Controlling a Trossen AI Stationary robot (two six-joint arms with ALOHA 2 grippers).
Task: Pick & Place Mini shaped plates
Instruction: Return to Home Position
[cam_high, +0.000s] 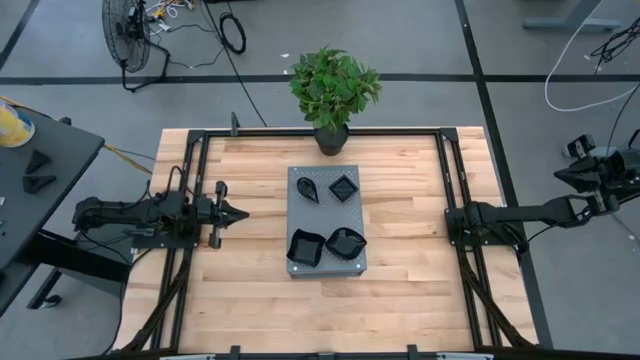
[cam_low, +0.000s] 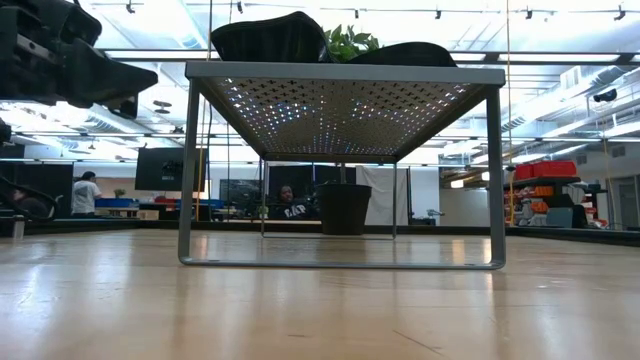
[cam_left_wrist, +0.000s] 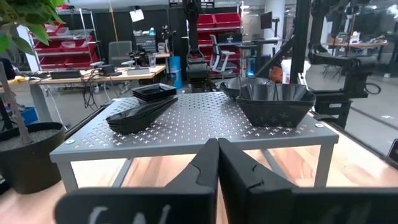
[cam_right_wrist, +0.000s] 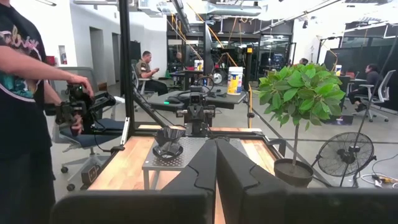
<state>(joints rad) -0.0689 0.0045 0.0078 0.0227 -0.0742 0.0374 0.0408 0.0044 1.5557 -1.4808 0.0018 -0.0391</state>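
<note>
Four stacks of glossy black mini shaped plates lie flat on top of a grey perforated stand (cam_high: 327, 222) at the table's middle: a teardrop (cam_high: 308, 187), a small square (cam_high: 343, 187), a deep square (cam_high: 305, 247) and a wavy-edged one (cam_high: 345, 241). In the left wrist view they show as the teardrop (cam_left_wrist: 140, 115), the square (cam_left_wrist: 154, 92) and the deep one (cam_left_wrist: 273, 102). My left gripper (cam_high: 243, 212) is shut and level, left of the stand and pointing at it, touching nothing. My right gripper (cam_high: 560, 177) is shut and raised high beyond the table's right edge.
A potted plant (cam_high: 333, 90) stands at the table's far edge behind the stand. A person (cam_right_wrist: 25, 93) holding a device shows in the right wrist view, off the table. Bare wood lies around the stand (cam_low: 340, 150) on every side.
</note>
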